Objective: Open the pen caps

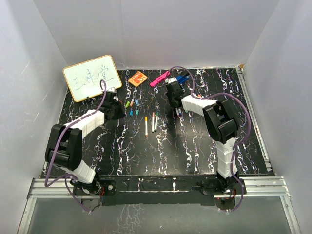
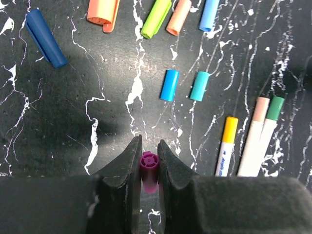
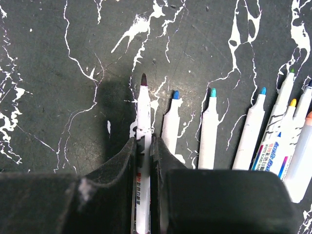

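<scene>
My left gripper point(image 2: 148, 146) is shut on a purple pen cap point(image 2: 148, 164), held end-on just above the black marbled table. Loose pen caps lie beyond it: blue point(image 2: 169, 85), teal point(image 2: 199, 86), dark blue point(image 2: 45, 38), orange point(image 2: 103, 13) and green point(image 2: 156, 18). Three capped pens point(image 2: 229, 141) lie to its right. My right gripper point(image 3: 144, 141) is shut on a thin white pen point(image 3: 143, 105) whose dark tip is bare. Several uncapped white pens point(image 3: 209, 126) lie in a row to its right. From above, the left gripper point(image 1: 117, 109) and right gripper point(image 1: 173, 95) are apart.
A small whiteboard point(image 1: 91, 77) with writing stands at the back left. An orange card point(image 1: 138, 78), a pink highlighter point(image 1: 159, 78) and a blue tool point(image 1: 182, 78) lie along the back edge. White walls enclose the table on three sides.
</scene>
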Available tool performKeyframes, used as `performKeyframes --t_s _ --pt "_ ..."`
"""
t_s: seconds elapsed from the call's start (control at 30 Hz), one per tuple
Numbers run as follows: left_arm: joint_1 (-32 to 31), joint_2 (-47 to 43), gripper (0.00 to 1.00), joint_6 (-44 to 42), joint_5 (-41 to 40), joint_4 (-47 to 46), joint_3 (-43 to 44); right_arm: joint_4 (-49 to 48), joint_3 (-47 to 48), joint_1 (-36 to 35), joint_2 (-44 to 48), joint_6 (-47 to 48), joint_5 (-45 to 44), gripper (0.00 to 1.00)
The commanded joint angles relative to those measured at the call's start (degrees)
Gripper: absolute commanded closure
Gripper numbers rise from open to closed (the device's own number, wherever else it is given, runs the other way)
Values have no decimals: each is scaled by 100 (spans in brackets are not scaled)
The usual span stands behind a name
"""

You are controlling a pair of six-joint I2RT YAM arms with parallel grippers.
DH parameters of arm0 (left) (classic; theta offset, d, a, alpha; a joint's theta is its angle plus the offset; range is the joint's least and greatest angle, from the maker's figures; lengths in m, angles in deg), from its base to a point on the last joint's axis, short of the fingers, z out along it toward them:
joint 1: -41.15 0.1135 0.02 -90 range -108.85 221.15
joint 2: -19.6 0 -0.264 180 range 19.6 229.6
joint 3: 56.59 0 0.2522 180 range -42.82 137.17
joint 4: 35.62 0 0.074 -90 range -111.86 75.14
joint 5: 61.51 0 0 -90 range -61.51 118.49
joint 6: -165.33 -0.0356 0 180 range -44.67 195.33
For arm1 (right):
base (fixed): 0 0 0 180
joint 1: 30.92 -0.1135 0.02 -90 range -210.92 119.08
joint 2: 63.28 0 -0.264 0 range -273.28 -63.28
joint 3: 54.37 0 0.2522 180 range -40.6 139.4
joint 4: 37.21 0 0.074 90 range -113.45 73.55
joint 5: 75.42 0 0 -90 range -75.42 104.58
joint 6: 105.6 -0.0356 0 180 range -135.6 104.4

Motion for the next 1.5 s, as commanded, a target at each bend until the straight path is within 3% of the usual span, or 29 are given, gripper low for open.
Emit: performKeyframes --t_s 0.0,0.2,0.57,0.8,1.27,1.47 --pt "14 285 100 -113 -182 -79 262 -227 268 44 -31 55 55 100" --pt "8 665 100 -142 -189 -154 432 -227 298 67 -92 31 136 98" --pt "8 1270 100 -287 -300 -215 864 -168 387 76 -45 25 163 58" --pt "12 1555 100 -374 -369 -198 1122 -112 337 81 482 -52 253 49" --pt "12 1862 100 -451 -372 -91 1345 494 5 -250 1481 -986 794 45" --pt "13 1857 91 -425 -337 -88 1305 446 -185 -628 1495 -1238 765 44"
